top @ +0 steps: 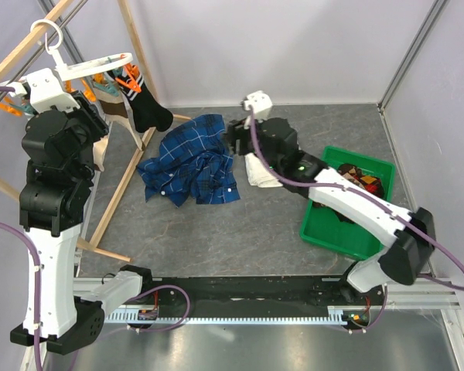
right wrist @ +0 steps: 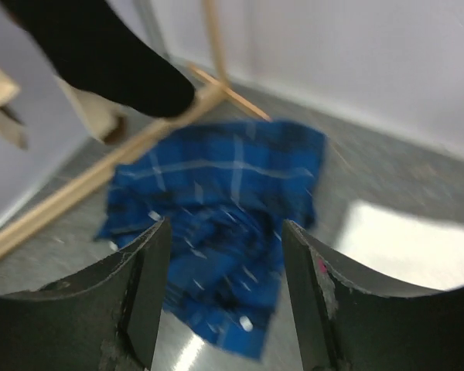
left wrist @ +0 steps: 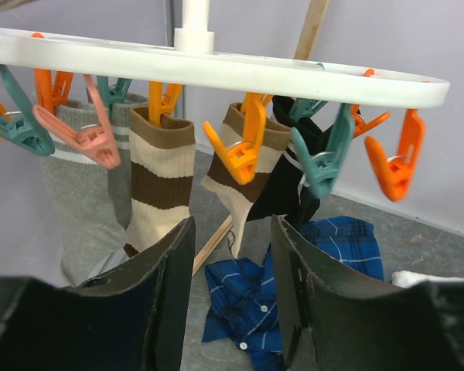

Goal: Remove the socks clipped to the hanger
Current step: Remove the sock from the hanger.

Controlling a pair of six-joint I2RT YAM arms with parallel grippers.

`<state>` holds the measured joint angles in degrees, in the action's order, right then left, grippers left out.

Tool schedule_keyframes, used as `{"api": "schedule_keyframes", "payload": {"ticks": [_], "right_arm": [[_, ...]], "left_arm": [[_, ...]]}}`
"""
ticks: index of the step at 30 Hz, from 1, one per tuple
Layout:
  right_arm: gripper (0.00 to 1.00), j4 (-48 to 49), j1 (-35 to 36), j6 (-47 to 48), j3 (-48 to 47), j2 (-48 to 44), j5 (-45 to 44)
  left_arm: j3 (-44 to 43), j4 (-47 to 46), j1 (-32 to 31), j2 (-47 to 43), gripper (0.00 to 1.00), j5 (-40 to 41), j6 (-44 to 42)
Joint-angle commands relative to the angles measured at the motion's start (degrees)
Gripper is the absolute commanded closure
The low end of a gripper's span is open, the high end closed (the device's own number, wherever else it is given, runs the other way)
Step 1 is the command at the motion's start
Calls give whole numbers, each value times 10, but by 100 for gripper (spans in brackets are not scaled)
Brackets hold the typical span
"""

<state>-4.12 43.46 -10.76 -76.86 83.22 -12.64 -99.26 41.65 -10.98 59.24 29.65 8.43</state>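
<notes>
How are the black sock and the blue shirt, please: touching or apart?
Apart: the right wrist view shows a wooden pole between the black sock and the blue shirt.

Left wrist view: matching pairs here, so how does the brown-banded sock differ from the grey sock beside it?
The brown-banded sock has broad brown and cream bands; the grey sock is grey with thin white stripes near its cuff. The brown-banded sock hangs nearer the left tool; the grey sock farther left. Both hang cuff-up from the hanger.

The hanger point(left wrist: 216, 69) is moulded in smooth, glossy white plastic; the socks point(left wrist: 161, 178) are knitted of matt cloth; the rack poles point(top: 119, 193) are cut from bare wood.
</notes>
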Motion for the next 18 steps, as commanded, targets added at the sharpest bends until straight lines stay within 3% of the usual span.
{"api": "schedule_keyframes", "payload": {"ticks": [1,10,18], "right_arm": [[33,237,53,84,-57,87,77],[20,375,60,120,-217,281,252],[13,468,67,108,-306,418,287]], "left_arm": [[-14,-11,2,-1,49,23,-25],[-28,-14,2,14,48,52,-38],[-57,-26,2,24,48,67,-61]]}}
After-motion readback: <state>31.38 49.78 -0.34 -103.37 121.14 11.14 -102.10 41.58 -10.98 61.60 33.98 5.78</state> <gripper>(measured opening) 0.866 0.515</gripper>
